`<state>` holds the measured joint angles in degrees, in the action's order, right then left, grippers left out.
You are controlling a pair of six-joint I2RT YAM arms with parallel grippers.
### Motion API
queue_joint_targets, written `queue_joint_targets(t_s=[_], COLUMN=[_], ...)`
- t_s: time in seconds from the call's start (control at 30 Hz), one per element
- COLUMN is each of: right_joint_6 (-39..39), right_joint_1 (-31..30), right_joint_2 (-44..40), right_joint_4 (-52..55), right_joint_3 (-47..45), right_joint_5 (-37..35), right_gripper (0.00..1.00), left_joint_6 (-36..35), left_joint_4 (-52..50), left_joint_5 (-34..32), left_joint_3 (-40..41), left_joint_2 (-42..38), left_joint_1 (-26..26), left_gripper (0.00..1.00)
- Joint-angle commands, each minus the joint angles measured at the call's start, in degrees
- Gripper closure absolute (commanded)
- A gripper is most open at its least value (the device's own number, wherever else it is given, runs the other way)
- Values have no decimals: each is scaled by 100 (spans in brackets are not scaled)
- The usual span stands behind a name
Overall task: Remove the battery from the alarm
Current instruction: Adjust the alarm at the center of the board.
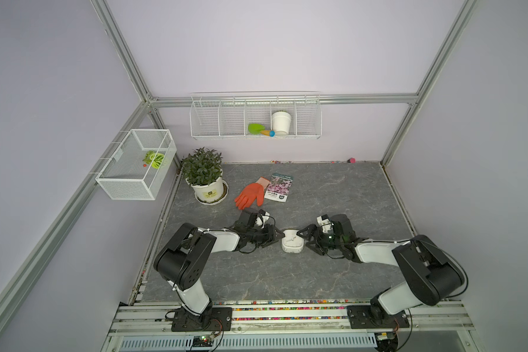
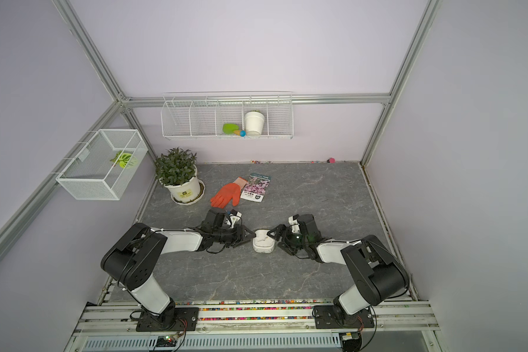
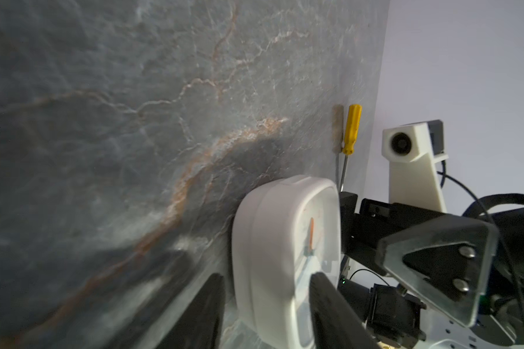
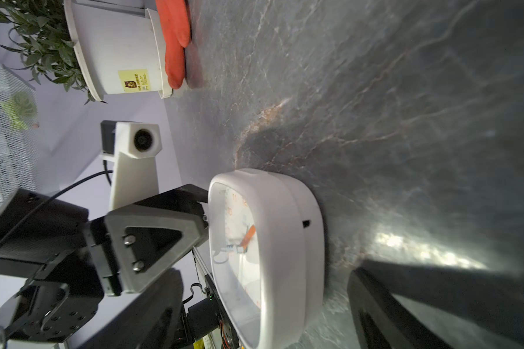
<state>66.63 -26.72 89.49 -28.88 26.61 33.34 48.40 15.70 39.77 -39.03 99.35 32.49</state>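
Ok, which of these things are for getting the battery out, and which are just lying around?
For the job: alarm, left gripper, right gripper, maybe the yellow screwdriver. The battery itself isn't in view.
Just lying about: orange glove, seed packet, potted plant.

Lilac walls (image 1: 287, 45), aluminium frame posts (image 1: 119, 50), grey marbled tabletop (image 1: 287, 280), white wire wall baskets (image 1: 205, 122).

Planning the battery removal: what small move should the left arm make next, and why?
Probably close the left gripper on the alarm: its jaws straddle the rim, and the alarm lies dial up, so its back is hidden.
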Motion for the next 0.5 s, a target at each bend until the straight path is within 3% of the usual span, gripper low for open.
queue_joint_targets(t_s=[0.0,0.3,0.47], right_joint_6=[545,1302,1219], right_joint_1=[-150,-431,-463], right_joint_2=[433,1242,1091], right_joint_4=[-495,-2062,-1884], right_joint_3=[-305,-396,-303], right_joint_5=[-67,-64,-211], right_gripper=[10,14,16], left_joint_6=[92,95,151], left_joint_4=[311,289,400], left_joint_5=[46,-101,-153], left_joint_3=[-80,60,166], left_joint_2=[96,67,67], left_joint_1=[38,38,38], left_gripper=[59,66,71])
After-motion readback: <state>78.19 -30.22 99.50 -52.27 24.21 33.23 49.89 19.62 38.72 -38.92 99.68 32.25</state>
